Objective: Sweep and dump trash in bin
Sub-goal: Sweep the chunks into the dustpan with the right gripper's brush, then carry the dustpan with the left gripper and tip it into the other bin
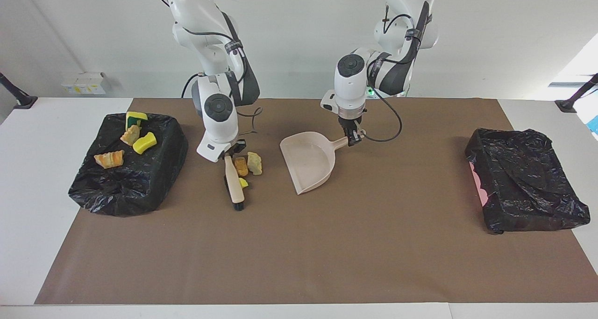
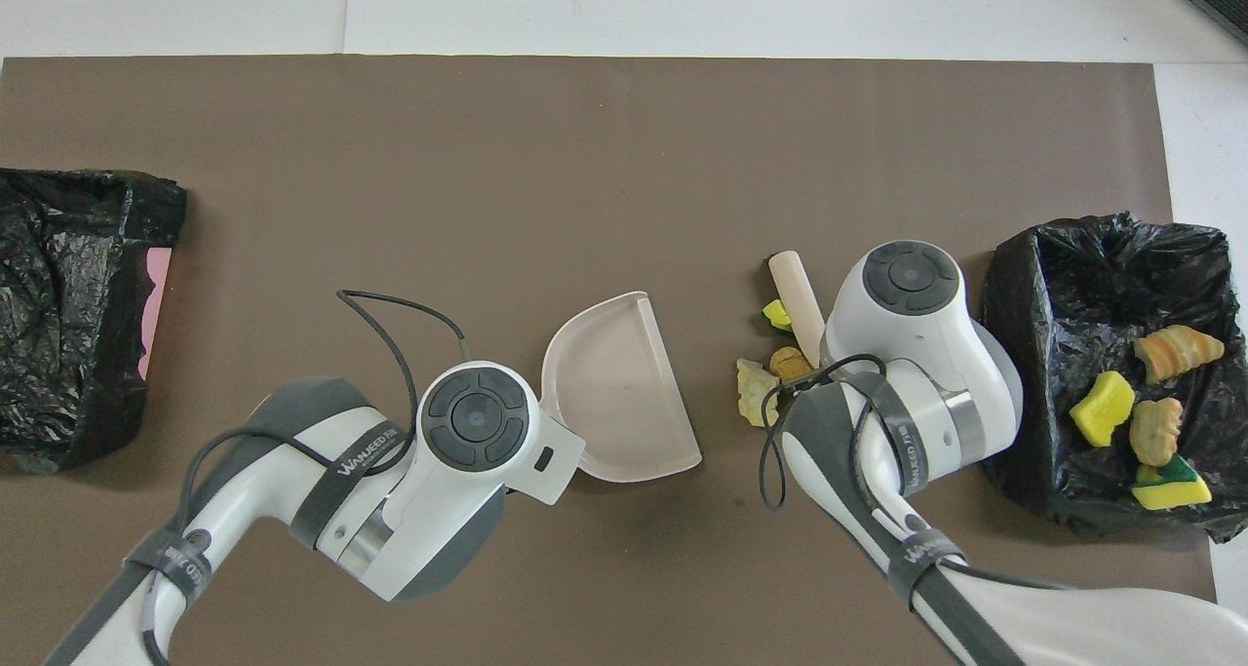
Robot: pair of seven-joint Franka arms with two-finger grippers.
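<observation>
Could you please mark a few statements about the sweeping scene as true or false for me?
1. The right end effector holds the brush. True.
2. The dustpan already holds scraps. False: it is empty.
3. Three scraps lie beside the brush on the mat. True.
4. The left end effector hangs free of everything. False: it grips the dustpan's handle.
5. The black bag at the right arm's end has nothing on it. False: four scraps sit on it.
</observation>
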